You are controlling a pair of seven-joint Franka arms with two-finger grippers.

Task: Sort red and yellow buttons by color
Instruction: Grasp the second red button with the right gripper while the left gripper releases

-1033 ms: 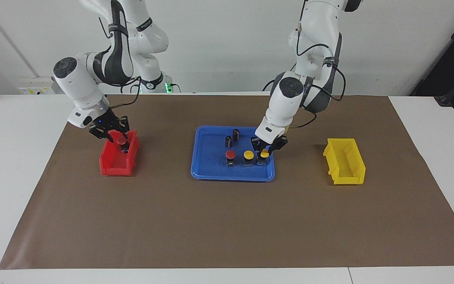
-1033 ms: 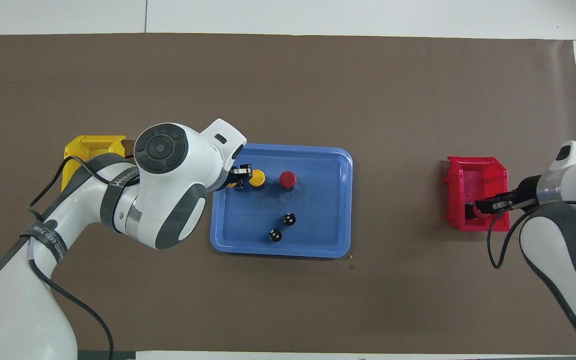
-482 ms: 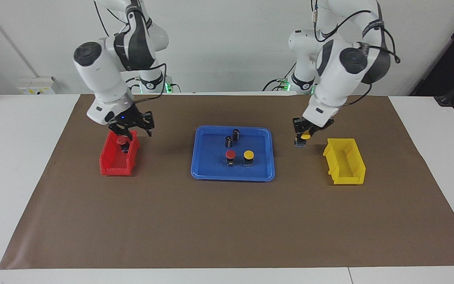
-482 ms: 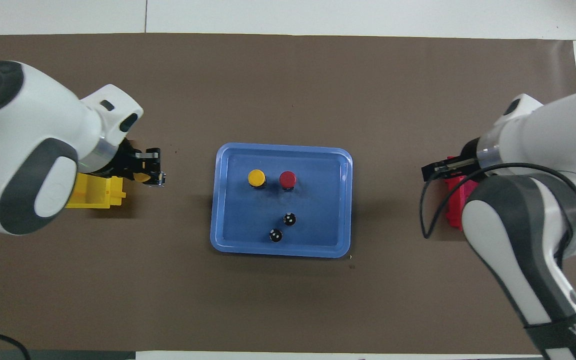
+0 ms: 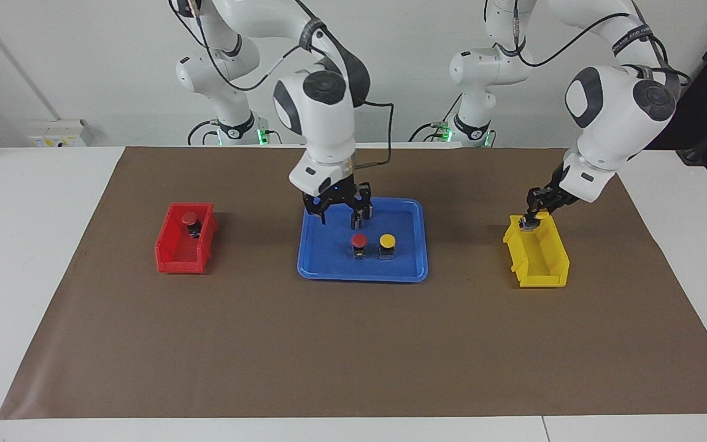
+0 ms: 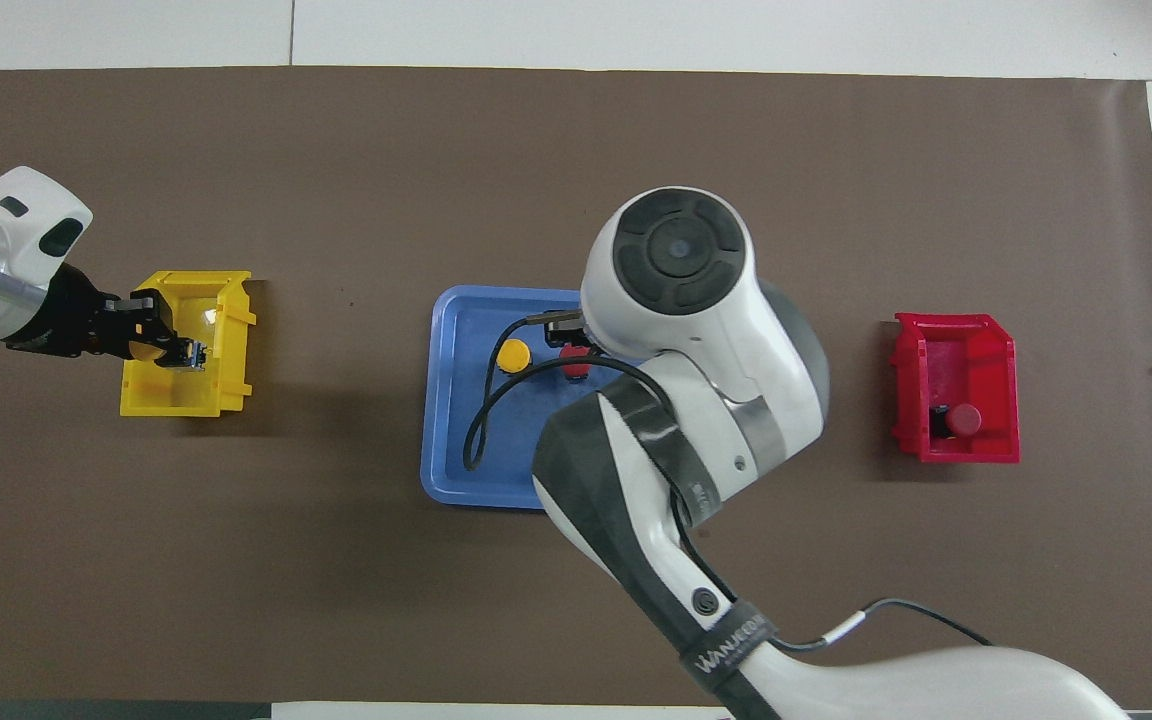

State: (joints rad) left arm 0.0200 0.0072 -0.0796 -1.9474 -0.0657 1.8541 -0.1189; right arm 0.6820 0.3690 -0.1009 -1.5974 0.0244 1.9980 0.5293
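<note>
A brown mat point(image 5: 353, 344) covers the white table point(image 5: 22, 258), with a pale wall above it. My left hand point(image 5: 530, 221) hangs over the end of the yellow bin point(image 5: 540, 264) nearer to me, clamped on a yellow button point(image 6: 148, 349). My right hand point(image 5: 341, 212) is over the blue tray point(image 5: 363, 274), its fingers point(image 5: 321, 214) spread apart and holding nothing. Below it in the tray a red button point(image 5: 359, 240) and a second yellow button point(image 5: 386, 240) stand side by side, the yellow one toward my left arm's end. A dark cylinder point(image 5: 366, 210) stands just beside my right hand. Another red button point(image 5: 189, 218) sits in the red bin point(image 5: 172, 261) toward my right arm's end.
</note>
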